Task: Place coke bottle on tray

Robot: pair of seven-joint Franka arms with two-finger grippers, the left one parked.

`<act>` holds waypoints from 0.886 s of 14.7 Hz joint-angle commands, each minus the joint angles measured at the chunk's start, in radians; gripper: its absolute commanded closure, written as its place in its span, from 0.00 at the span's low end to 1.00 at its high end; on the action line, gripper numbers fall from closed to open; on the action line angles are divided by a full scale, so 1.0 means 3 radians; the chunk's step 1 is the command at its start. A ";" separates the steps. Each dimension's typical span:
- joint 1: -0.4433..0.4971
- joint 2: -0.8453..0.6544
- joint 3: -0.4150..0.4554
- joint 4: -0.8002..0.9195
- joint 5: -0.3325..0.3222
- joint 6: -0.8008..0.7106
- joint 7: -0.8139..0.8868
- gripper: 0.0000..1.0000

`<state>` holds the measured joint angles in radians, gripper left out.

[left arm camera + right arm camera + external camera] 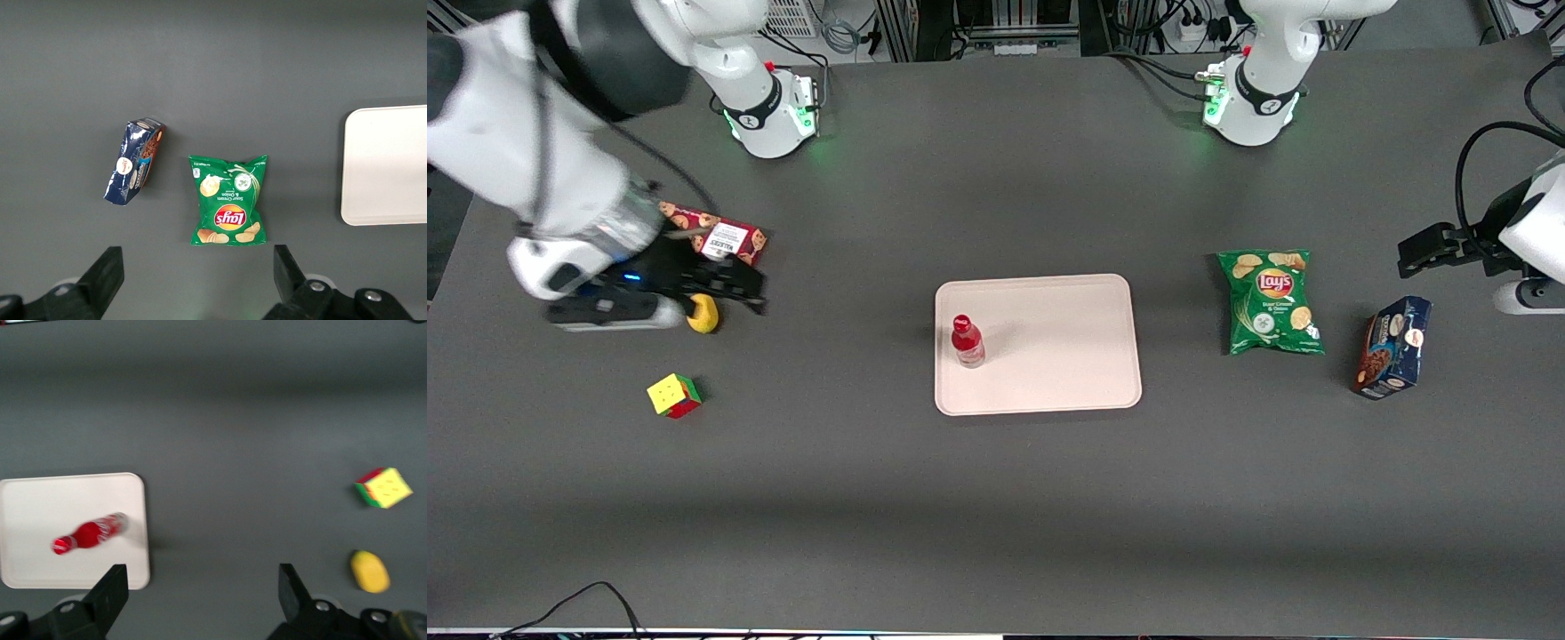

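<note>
The coke bottle (967, 340) is a slim red bottle with a red cap and stands upright on the pale beige-pink tray (1067, 356), near the tray's edge toward the working arm's end. It also shows in the right wrist view (90, 534) on the tray (40, 513). My right gripper (738, 286) is open and empty, high above the table toward the working arm's end, far from the tray. In its own wrist view the gripper (202, 593) hangs over bare table with the fingers (110, 590) wide apart.
A yellow lemon (703, 314) (369, 571), a Rubik's cube (674, 396) (383, 487) and a red cookie box (725, 237) lie near the gripper. A green Lay's bag (1270, 300) (229, 200) and a blue cookie box (1393, 347) (134, 161) lie toward the parked arm's end.
</note>
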<state>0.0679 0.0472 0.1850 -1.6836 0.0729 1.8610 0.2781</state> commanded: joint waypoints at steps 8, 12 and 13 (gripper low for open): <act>0.0019 -0.0530 -0.0821 -0.0325 -0.0248 -0.0384 -0.1081 0.00; 0.0050 -0.0439 -0.0806 -0.0248 -0.0253 -0.0384 -0.0953 0.00; 0.0050 -0.0423 -0.0796 -0.0228 -0.0248 -0.0384 -0.0947 0.00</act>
<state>0.0715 -0.0961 -0.0571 -1.7692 0.0157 1.7458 -0.0313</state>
